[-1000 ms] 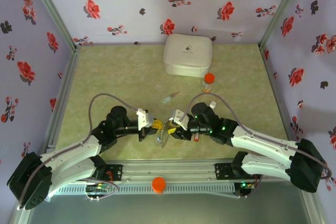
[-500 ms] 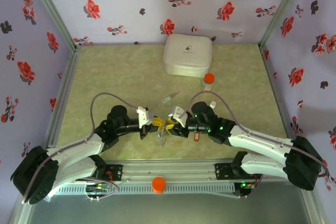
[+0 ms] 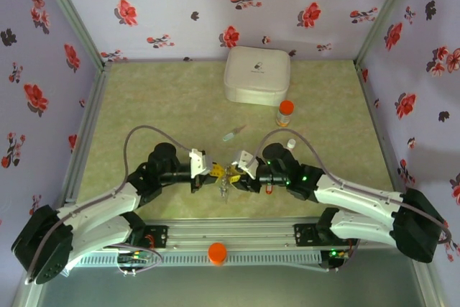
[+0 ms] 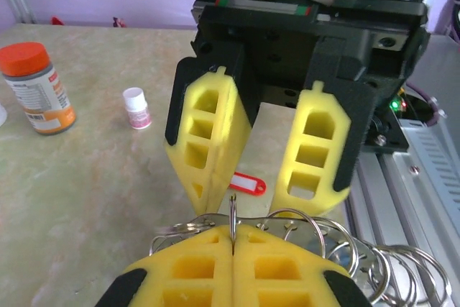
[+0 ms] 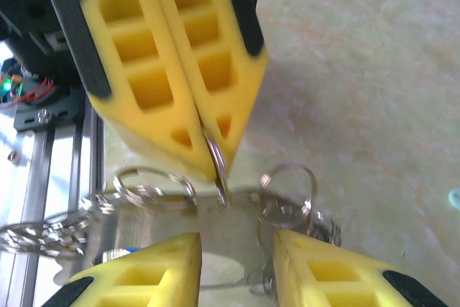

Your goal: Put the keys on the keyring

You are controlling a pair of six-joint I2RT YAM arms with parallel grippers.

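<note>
The left hand (image 3: 213, 172) is clenched on the keyring (image 4: 232, 213), a thin silvery wire loop pinched edge-up between its yellow, hollow-celled pads above the near middle of the mottled green desk (image 3: 158, 106). More shiny wire rings (image 4: 402, 271) are bunched beside it. The right hand (image 3: 235, 176) is seen released just opposite, its pads apart. A flat red key tag (image 4: 243, 185) is laid on the desk beneath it. An orange-capped bottle (image 4: 34, 88) and a small white bottle (image 4: 136, 107) are stood upright nearby. A white rounded box (image 3: 256, 75) is seen shut, so its contents cannot be told.
</note>
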